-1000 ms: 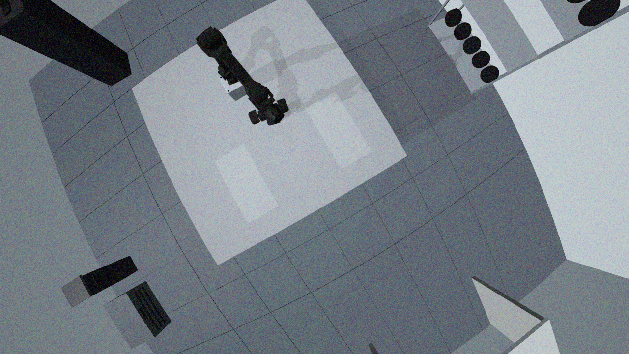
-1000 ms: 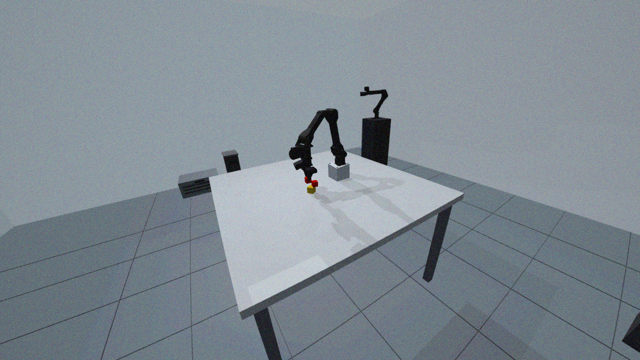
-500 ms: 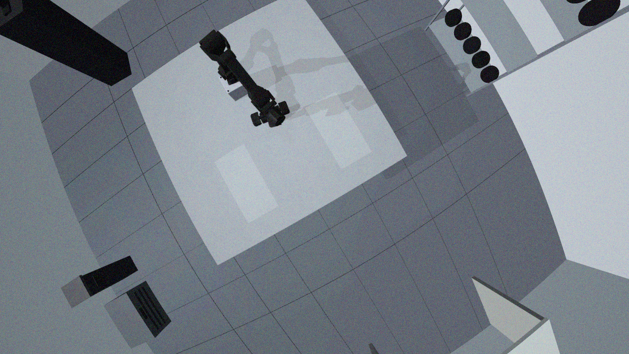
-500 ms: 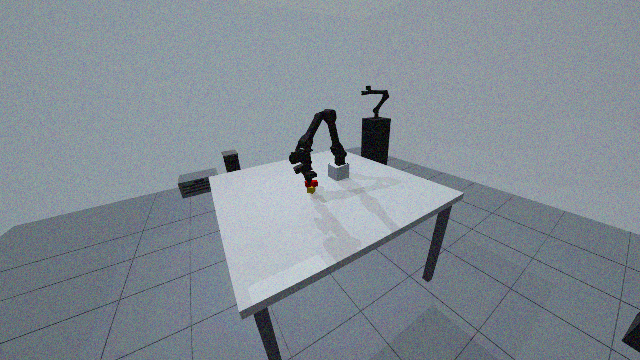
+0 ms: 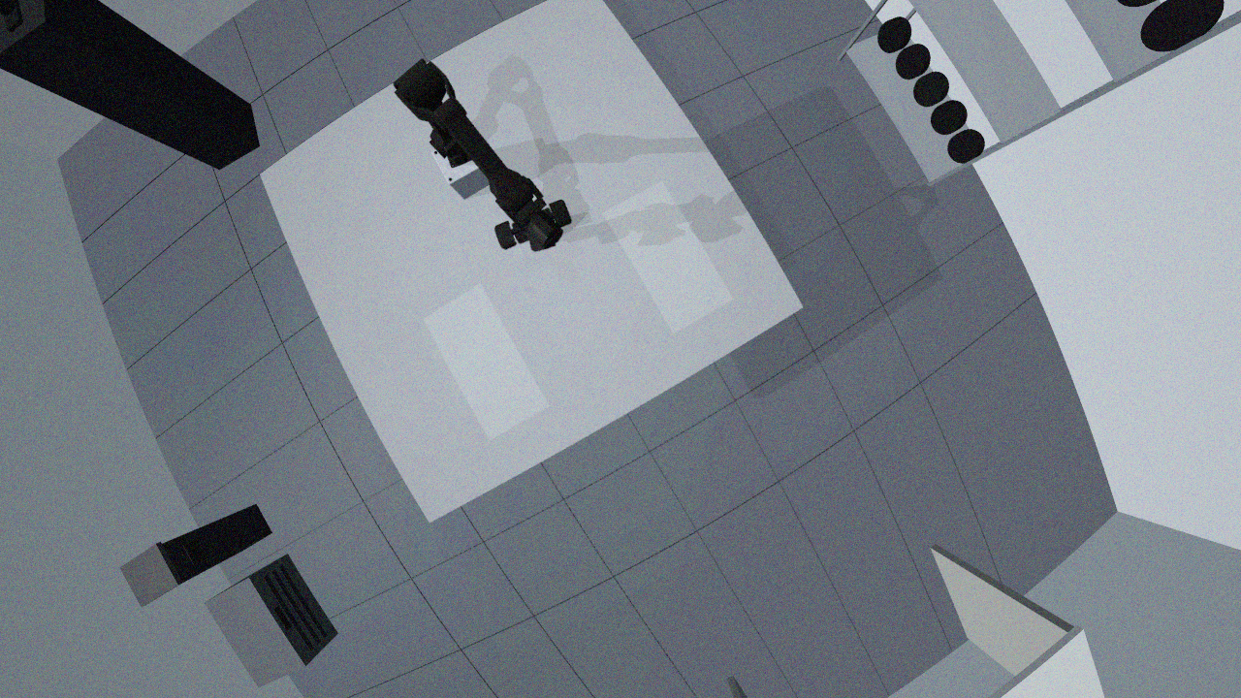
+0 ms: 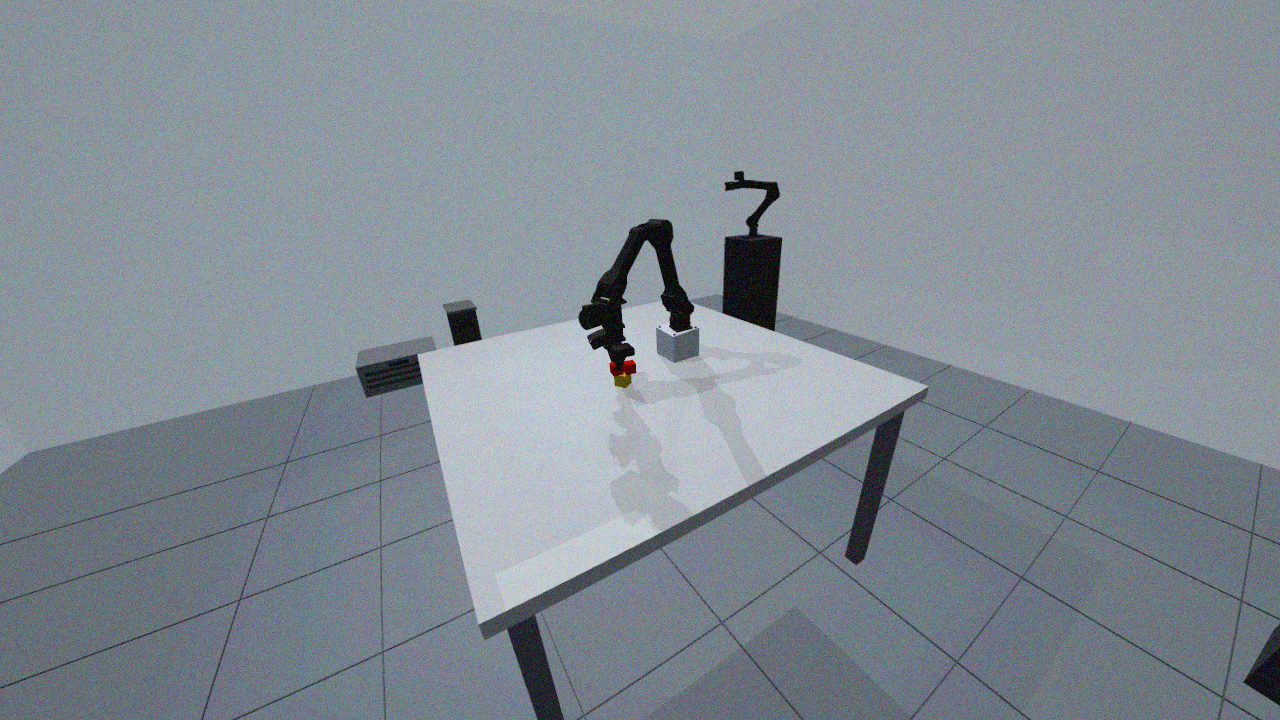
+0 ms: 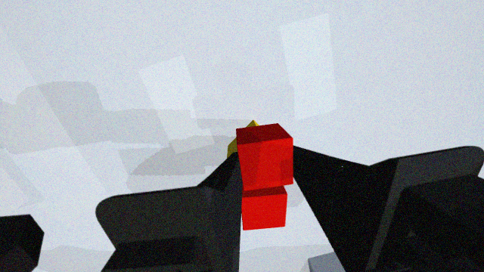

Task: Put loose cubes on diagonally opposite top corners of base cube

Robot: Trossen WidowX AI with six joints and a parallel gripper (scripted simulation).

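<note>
The yellow base cube (image 6: 622, 381) (image 7: 231, 149) stands on the table, largely hidden in the wrist view. One red cube (image 6: 631, 367) (image 7: 264, 211) sits on its top toward one corner. My gripper (image 6: 616, 365) (image 7: 262, 154) is shut on the other red cube (image 6: 615, 368) (image 7: 266, 166) and holds it over the yellow cube, beside the placed red one at about the same height. Whether the held cube touches the base, and the size of the gap between the reds, cannot be told. In the top view the arm hides all the cubes.
The arm stands on a grey mounting block (image 6: 677, 344) (image 7: 326, 263) behind the cubes. The white table (image 5: 372, 286) (image 6: 537, 465) carries the arm's shadows and light patches. A dark pedestal (image 6: 751, 282) with another arm stands beyond the table.
</note>
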